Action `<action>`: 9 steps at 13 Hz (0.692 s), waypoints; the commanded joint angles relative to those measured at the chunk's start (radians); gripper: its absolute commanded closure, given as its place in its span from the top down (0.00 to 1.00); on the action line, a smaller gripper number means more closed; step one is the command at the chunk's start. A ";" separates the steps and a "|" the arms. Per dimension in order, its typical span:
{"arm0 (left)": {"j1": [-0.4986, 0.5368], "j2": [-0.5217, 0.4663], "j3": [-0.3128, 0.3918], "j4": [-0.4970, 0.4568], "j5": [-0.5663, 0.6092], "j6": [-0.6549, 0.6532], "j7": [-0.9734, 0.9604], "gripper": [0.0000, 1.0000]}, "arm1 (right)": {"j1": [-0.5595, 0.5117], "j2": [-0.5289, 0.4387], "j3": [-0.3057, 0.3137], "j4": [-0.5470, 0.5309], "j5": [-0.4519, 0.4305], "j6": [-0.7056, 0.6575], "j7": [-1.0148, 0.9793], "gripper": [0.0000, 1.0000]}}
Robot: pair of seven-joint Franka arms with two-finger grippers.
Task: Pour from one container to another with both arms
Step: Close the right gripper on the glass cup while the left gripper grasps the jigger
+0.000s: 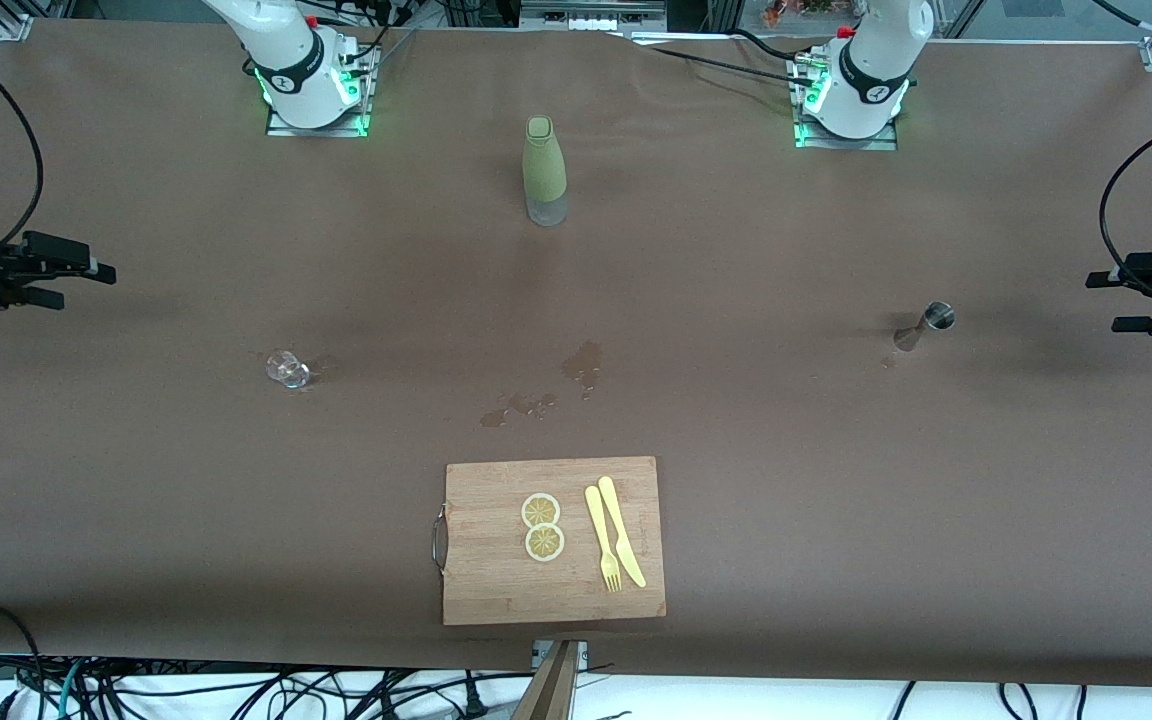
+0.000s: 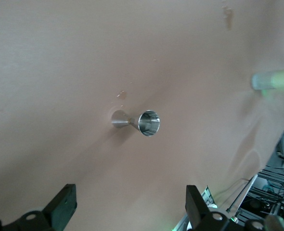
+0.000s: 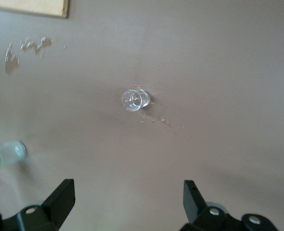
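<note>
A steel jigger (image 1: 926, 326) stands on the brown table toward the left arm's end, and shows in the left wrist view as jigger (image 2: 139, 121). A small clear glass (image 1: 288, 369) stands toward the right arm's end; the right wrist view shows this glass (image 3: 135, 100) too. A green bottle (image 1: 544, 170) with a clear base stands upright between the arm bases. My left gripper (image 1: 1101, 302) hangs open and empty over the table's edge, apart from the jigger, with its fingers (image 2: 60, 207) wide. My right gripper (image 1: 86, 285) is likewise open and empty, well clear of the glass, fingers (image 3: 60, 199) spread.
A wooden cutting board (image 1: 496, 590) lies nearest the front camera with two lemon slices (image 1: 542, 526), a yellow knife (image 1: 622, 530) and a fork (image 1: 602, 540). Wet spots (image 1: 584, 362) mark the table between board and bottle. Cables run along the table's edges.
</note>
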 commanded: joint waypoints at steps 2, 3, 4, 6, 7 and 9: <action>0.084 0.019 0.002 -0.106 -0.134 -0.026 0.321 1.00 | -0.025 0.061 0.000 -0.006 0.109 -0.002 -0.191 1.00; 0.111 0.045 0.005 -0.116 -0.166 -0.049 0.415 1.00 | -0.041 0.081 0.000 -0.015 0.162 -0.010 -0.280 1.00; 0.134 0.066 0.010 -0.126 -0.196 -0.060 0.504 1.00 | -0.049 0.111 0.000 -0.017 0.177 -0.028 -0.404 1.00; 0.183 0.114 0.013 -0.130 -0.248 -0.068 0.703 1.00 | -0.074 0.171 0.000 -0.015 0.241 -0.082 -0.601 1.00; 0.209 0.146 0.013 -0.137 -0.280 -0.094 0.795 1.00 | -0.083 0.205 0.000 -0.017 0.273 -0.086 -0.653 1.00; 0.249 0.259 0.013 -0.137 -0.361 -0.166 0.976 1.00 | -0.092 0.251 0.000 -0.017 0.353 -0.089 -0.814 1.00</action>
